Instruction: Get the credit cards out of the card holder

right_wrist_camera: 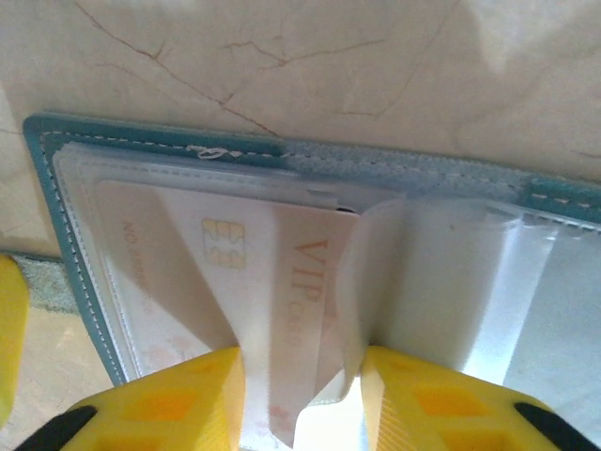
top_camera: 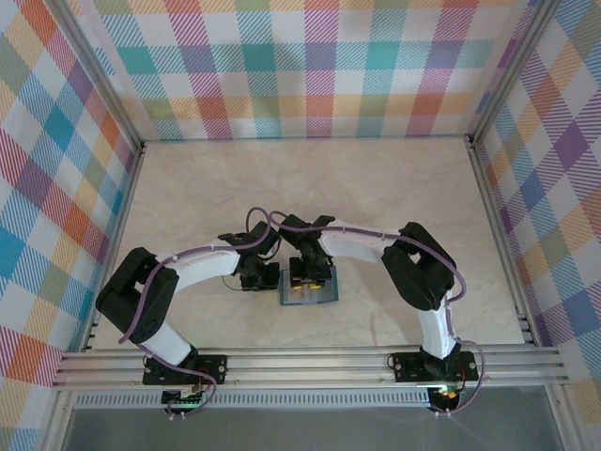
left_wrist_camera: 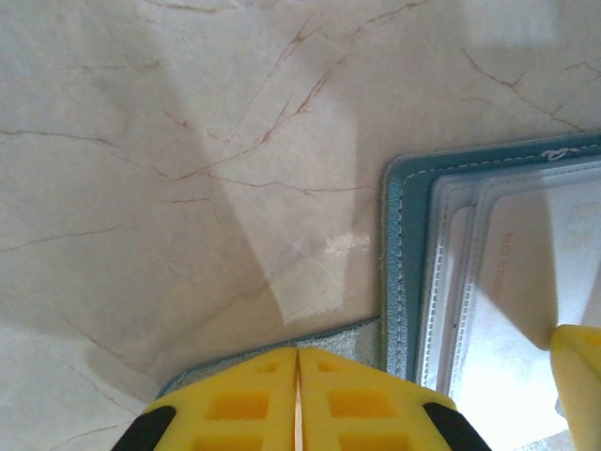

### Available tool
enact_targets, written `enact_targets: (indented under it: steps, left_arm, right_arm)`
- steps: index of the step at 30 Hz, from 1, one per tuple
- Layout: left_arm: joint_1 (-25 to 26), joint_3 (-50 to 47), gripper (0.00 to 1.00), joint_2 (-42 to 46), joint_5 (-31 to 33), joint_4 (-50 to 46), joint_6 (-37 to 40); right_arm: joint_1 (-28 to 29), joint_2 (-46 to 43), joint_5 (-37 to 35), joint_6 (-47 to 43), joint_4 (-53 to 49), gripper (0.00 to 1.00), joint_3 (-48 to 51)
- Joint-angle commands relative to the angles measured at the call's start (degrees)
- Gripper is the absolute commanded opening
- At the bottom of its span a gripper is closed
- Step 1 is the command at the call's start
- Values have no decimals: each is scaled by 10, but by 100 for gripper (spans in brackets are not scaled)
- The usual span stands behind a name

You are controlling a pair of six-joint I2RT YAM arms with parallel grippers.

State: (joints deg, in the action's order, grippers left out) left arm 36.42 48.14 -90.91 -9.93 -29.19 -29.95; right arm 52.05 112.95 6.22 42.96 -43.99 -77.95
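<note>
As card holder point(right_wrist_camera: 169, 139) lies open, VIP card point(right_wrist_camera: 286, 310)

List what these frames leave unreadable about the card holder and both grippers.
Top view: card holder partly under the right gripper; card count hidden.
Left wrist view: left gripper shut, tips near the bottom edge; whether it pinches the holder's flap is unclear.
Right wrist view: right gripper straddles a credit card; contact hidden by the clear sleeve.
</note>
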Motion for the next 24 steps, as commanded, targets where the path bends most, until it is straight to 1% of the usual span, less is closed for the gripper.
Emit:
enact_targets:
  steps: [1, 3, 15, 18, 24]
  left_arm:
    - [-5, -2, 10, -3, -4, -7, 13]
    - [-5, 0, 10, -3, -4, -8, 12]
    - [-5, 11, 10, 1, 10, -33, 18]
    - [-5, 9, 10, 2, 10, -34, 16]
    - [-5, 13, 10, 4, 16, -41, 16]
  right_arm:
    - [0, -20, 16, 10, 15, 35, 18]
    - [-1, -24, 16, 9, 19, 29, 21]
    - [-10, -58, -1, 0, 12, 7, 35]
    - [-15, -70, -3, -4, 8, 4, 43]
    - [-34, -95, -11, -22, -14, 3, 61]
